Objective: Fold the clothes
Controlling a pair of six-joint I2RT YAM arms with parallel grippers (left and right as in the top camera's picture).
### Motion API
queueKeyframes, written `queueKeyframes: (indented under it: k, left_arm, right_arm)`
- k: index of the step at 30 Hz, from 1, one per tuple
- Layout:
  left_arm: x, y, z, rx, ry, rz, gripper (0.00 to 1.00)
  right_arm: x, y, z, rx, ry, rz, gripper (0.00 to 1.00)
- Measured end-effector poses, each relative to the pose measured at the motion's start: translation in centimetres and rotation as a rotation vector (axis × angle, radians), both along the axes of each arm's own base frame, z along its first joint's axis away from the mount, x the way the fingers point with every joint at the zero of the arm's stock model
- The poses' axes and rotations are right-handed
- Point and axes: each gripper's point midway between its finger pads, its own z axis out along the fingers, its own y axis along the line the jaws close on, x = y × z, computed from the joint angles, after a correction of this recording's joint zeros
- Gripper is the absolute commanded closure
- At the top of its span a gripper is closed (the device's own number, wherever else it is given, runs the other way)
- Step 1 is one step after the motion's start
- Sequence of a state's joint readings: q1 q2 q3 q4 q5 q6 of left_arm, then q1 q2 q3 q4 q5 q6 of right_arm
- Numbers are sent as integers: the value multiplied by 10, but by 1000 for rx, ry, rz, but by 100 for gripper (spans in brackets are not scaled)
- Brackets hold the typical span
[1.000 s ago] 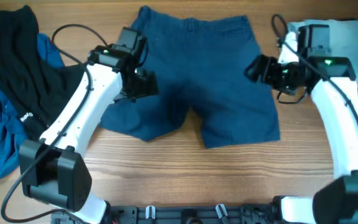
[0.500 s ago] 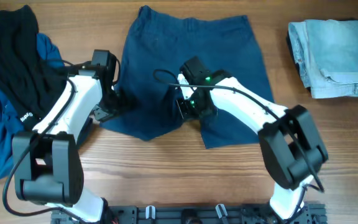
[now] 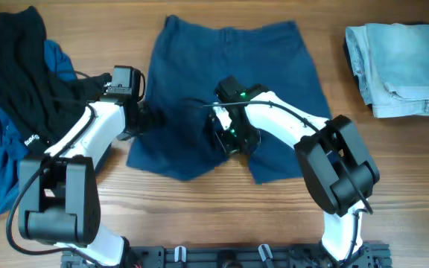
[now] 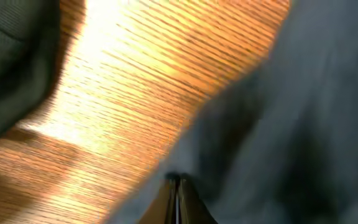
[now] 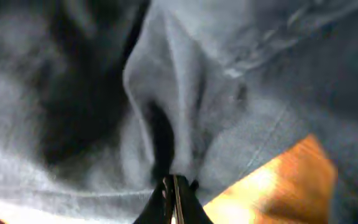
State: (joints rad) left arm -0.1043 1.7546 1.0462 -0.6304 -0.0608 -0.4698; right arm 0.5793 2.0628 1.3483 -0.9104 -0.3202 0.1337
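Note:
The dark navy shorts (image 3: 274,82) lie flat in the middle of the table, waistband at the far side and two legs toward me. My left gripper (image 3: 153,119) sits at the left leg's outer edge. In the left wrist view it (image 4: 177,182) is shut, pinching the rim of the navy cloth (image 4: 303,124) beside bare wood. My right gripper (image 3: 233,141) is at the crotch between the legs. In the right wrist view it (image 5: 174,182) is shut on a puckered fold of the shorts (image 5: 229,93).
A heap of black and mid-blue garments (image 3: 13,97) lies at the far left. A folded pale denim piece (image 3: 401,67) rests at the back right. Bare wooden table (image 3: 199,216) shows in front of the shorts.
Both arms came down from above the shorts and closed on the cloth. The left gripper has since dragged the left leg's edge slightly right; the right gripper has shifted a little toward me.

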Motion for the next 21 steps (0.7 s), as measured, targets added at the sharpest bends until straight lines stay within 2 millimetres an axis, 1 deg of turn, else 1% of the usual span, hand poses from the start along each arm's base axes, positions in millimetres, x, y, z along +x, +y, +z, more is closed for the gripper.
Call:
queueKeyframes:
  k: [4,6,7,8,9,10,11,12,13,14,15,16,17,18,19,21]
  left_arm:
    - [2,4,1,23,-9,6,96]
    - [5,4,2,21,-23,8,96]
    - [9,6,2,20,-36,14,96]
    - [7,13,3,22,-27,32,96]
    - [6,16,6,23,-12,40,96]
    - [11,17,13,23,-26,40,90]
    - [19,17,24,22,-57,36,65]
    - [34,17,49,19,-133,27,49]
    - [43,16,71,16,-200,19,38]
    - [53,15,102,15,-296,9,28]
    - [56,15,121,14,-352,3,23]
    - [57,15,133,18,-385,-10,20]
    - [57,15,148,24,-423,-26,18]
    - [57,15,149,27,-425,-30,18]
    - [56,15,147,30,-416,-37,17]
    - [55,15,147,32,-412,-42,17]
  right_arm:
    - [0,-4,1,-30,3,-13,95]
    - [3,-8,7,-46,-10,-27,85]
    - [11,-8,22,-36,-52,-47,67]
    - [32,-5,60,20,-150,-90,55]
    - [41,-6,77,47,-197,-116,47]
    - [55,-10,104,88,-262,-164,41]
    - [65,-18,122,108,-307,-206,36]
    - [75,-31,134,105,-345,-260,36]
    - [83,-46,134,71,-362,-313,41]
    - [92,-62,128,20,-368,-363,62]
    - [98,-74,122,-14,-370,-403,76]
    - [102,-83,116,-42,-363,-436,96]
    - [107,-101,93,-105,-319,-504,96]
    - [107,-107,81,-132,-292,-533,96]
    - [107,-114,64,-169,-249,-579,96]
    - [103,-122,34,-231,-174,-651,96]
